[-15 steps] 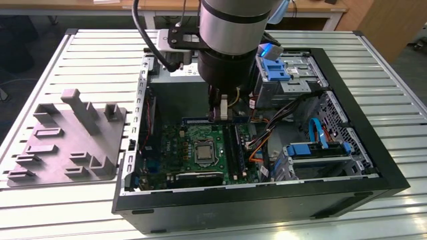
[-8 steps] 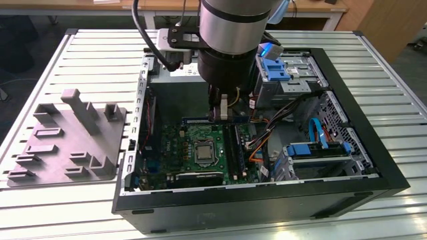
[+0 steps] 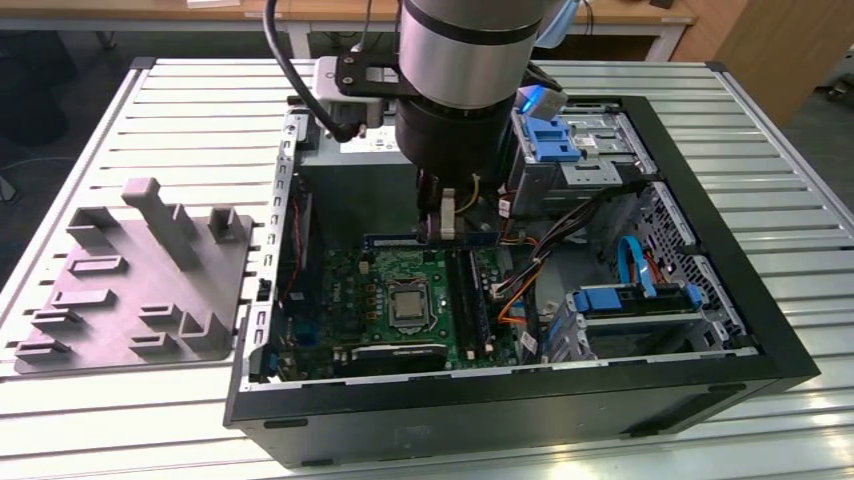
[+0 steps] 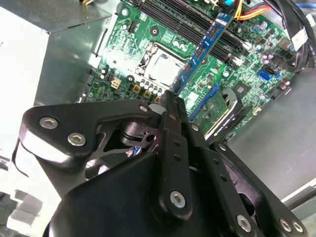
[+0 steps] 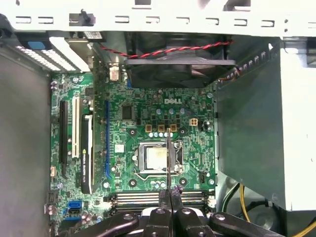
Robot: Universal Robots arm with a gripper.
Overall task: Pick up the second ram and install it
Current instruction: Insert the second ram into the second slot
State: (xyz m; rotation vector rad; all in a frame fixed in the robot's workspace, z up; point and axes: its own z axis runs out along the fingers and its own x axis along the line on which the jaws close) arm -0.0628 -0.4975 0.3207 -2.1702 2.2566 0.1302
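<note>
Above the motherboard point(image 3: 350, 290) inside the open computer case point(image 3: 534, 390), the gripper point(image 3: 445, 230) is clamped on the second ram point(image 3: 394, 240), holding it on edge, lifted off the board. In the first wrist view the ram's thin edge runs out from between the closed fingers, crossing in front of the silver CPU socket point(image 5: 155, 159). A grey moulded fixture point(image 3: 134, 280) lies on the worktop point(image 3: 134, 430), at the exterior view's left of the case.

Open PC case point(image 3: 507, 405) w/ mobo point(image 5: 197, 143) on slatted table point(image 3: 200, 100); grey fixture point(image 3: 134, 290) just beside, exterior view's left.
</note>
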